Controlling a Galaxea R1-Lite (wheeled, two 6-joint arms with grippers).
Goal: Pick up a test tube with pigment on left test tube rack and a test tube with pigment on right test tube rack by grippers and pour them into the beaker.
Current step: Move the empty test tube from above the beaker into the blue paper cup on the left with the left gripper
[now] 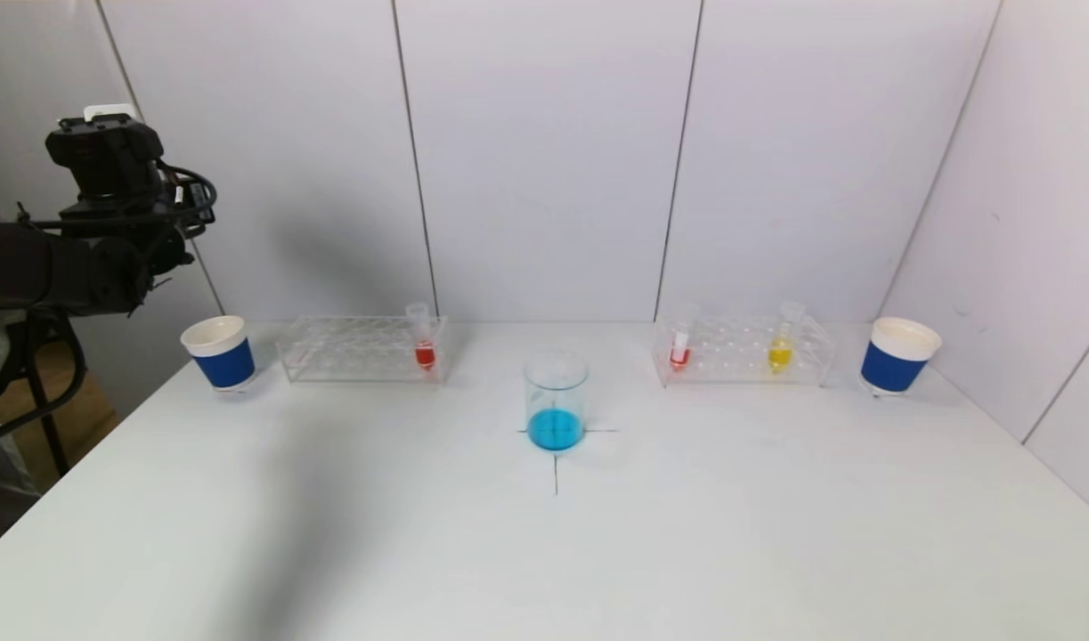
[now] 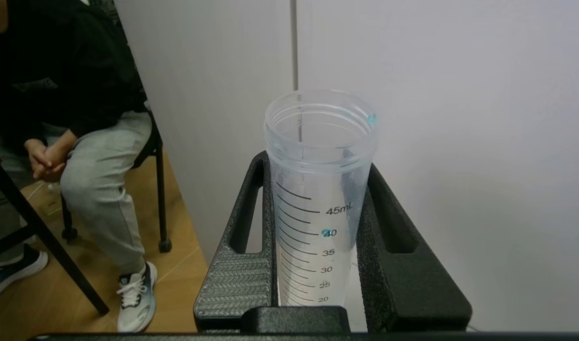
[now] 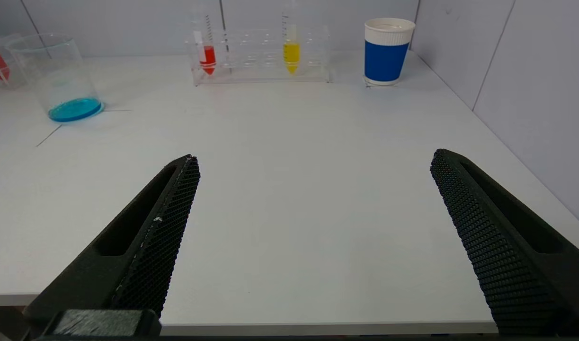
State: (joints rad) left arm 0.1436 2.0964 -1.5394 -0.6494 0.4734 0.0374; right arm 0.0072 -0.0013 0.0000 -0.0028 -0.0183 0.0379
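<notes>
My left arm (image 1: 108, 205) is raised at the far left, beyond the table's left edge. Its gripper (image 2: 317, 163) is shut on an upright clear test tube (image 2: 313, 246) that holds no liquid, only small blue drops. The beaker (image 1: 556, 409) stands mid-table with blue liquid in its bottom. The left test tube rack (image 1: 348, 347) holds one red tube (image 1: 424, 343). The right test tube rack (image 1: 740, 347) holds a red tube (image 1: 680, 347) and a yellow tube (image 1: 782, 347). My right gripper (image 3: 315, 156) hangs open over the table's near edge, holding nothing.
A blue-and-white paper cup (image 1: 221, 352) stands left of the left rack, and another (image 1: 898, 356) right of the right rack. White walls close the back and right sides. A seated person (image 2: 81, 142) is beyond the table's left side.
</notes>
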